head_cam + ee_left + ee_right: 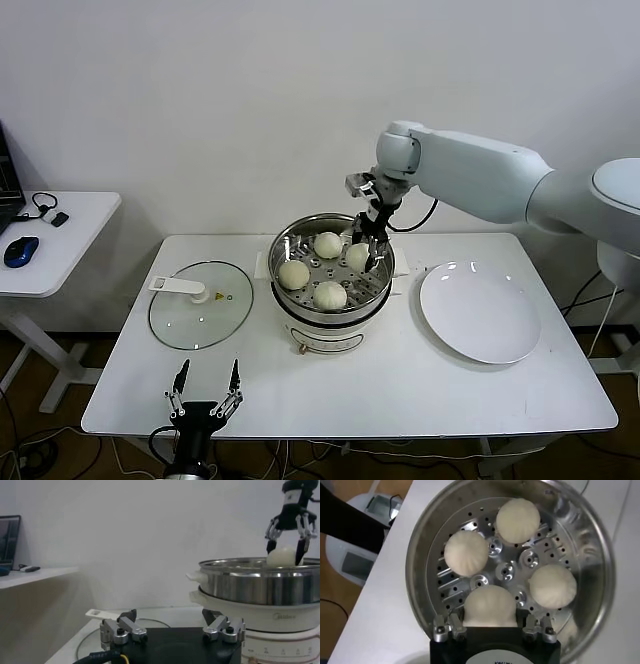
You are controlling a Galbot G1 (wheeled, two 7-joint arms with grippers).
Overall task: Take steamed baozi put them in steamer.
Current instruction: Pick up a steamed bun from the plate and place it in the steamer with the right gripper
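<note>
The steamer (290,240) stands on its white pot base at the table's middle. Three cream-white baozi lie on its perforated floor: far (328,244), left (294,274) and near. My right gripper (366,250) reaches down into the basket, its fingers holding a fourth bun at the far right. In the right wrist view that bun (489,606) is held between the fingers, inside the steamer (590,540). My left gripper (205,385) is open and empty, low at the table's front edge.
A flat glass lid (200,305) with a white handle lies left of the pot. An empty white plate (480,312) lies right of it. A white side table (70,215) with a blue mouse stands at far left.
</note>
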